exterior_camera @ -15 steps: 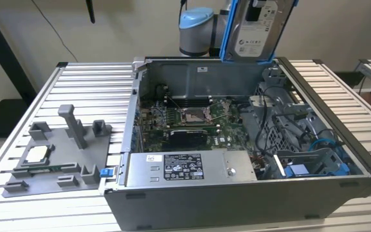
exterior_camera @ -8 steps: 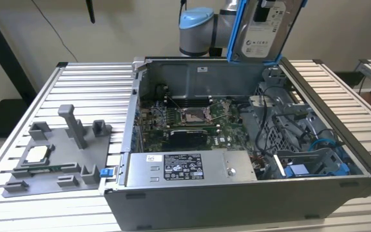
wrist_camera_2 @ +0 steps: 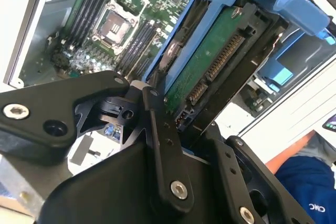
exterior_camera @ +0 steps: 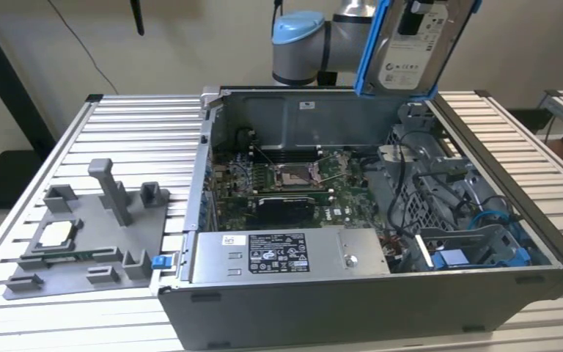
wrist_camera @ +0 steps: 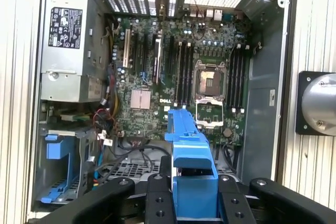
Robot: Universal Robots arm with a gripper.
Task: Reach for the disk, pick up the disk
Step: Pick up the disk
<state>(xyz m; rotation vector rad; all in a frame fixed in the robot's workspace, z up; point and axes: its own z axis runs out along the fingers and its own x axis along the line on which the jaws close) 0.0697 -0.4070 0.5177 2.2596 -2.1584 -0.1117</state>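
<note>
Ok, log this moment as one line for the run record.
gripper: jaws shut on disk | disk: lifted above open computer case, upright | blue bracket: still on disk | pick: done

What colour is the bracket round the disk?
Bright blue; the bracket round the disk shows best in the first wrist view.

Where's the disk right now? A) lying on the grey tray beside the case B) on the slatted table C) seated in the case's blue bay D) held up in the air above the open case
D: the disk is clamped in the pincer, hanging above the open computer case.
</note>
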